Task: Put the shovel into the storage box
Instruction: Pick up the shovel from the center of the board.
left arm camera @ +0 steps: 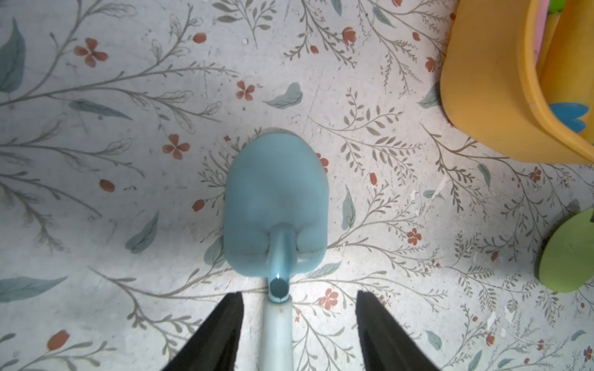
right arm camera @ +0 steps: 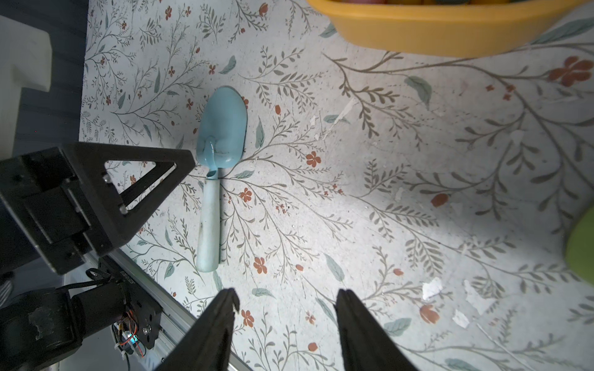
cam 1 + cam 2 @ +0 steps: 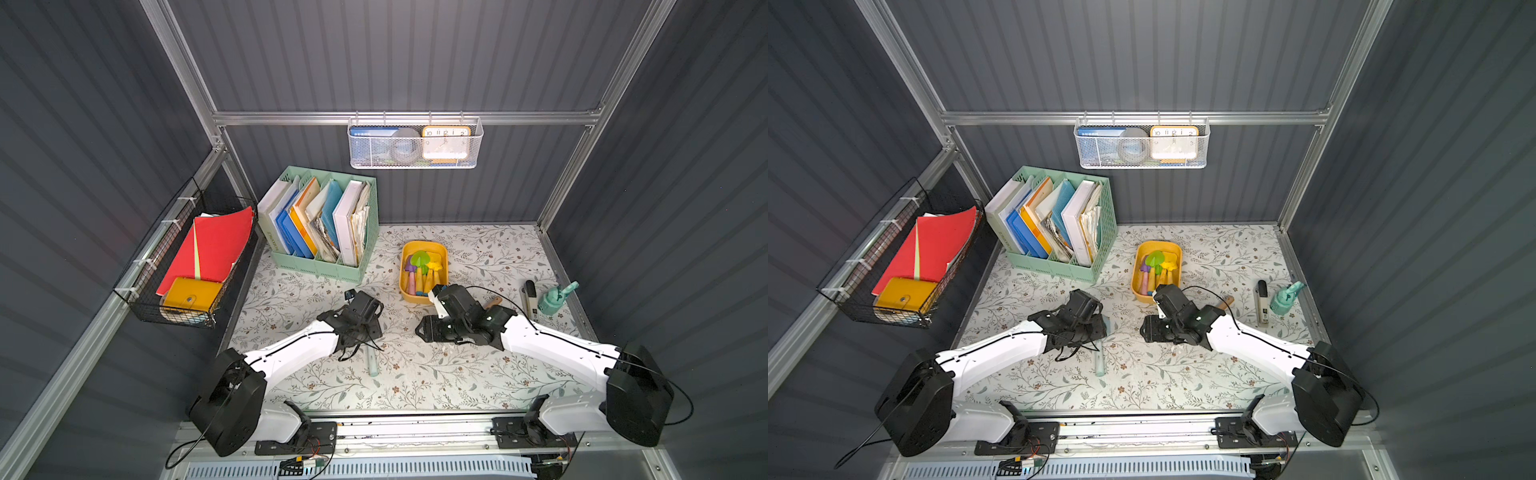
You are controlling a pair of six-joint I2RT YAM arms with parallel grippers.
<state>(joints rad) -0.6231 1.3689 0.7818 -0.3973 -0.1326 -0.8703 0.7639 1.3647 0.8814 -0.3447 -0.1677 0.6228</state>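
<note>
The shovel point(image 1: 276, 199), pale blue, lies flat on the table point(image 3: 457, 374) directly under the left gripper point(image 1: 299, 295). Its long axis runs in line with the gap between the fingers, blade pointing ahead of the gripper and away from the robot's base, handle trailing back between the two black fingers point(image 1: 221, 327). They stand apart on either side of the handle without touching it. In both top views the gripper's body hides all or most of the blade and the handle end point(image 3: 372, 365) pokes out behind it. The right gripper point(image 2: 287, 290) hangs with its fingers spread and only bare table between them, the shovel off to its side. The storage box point(image 3: 409, 296), yellow-orange and holding coloured toy tools, sits just ahead of the right gripper and further ahead and to the side of the left one. Both wrist views cut it off at the frame edge. A green rounded shape point(image 1: 569, 253) near the right gripper is also cut off and hard to identify. The table covering is a pale floral print, scuffed and flaked white in spots. Dark grey ribbed walls with aluminium framing enclose it.
</note>
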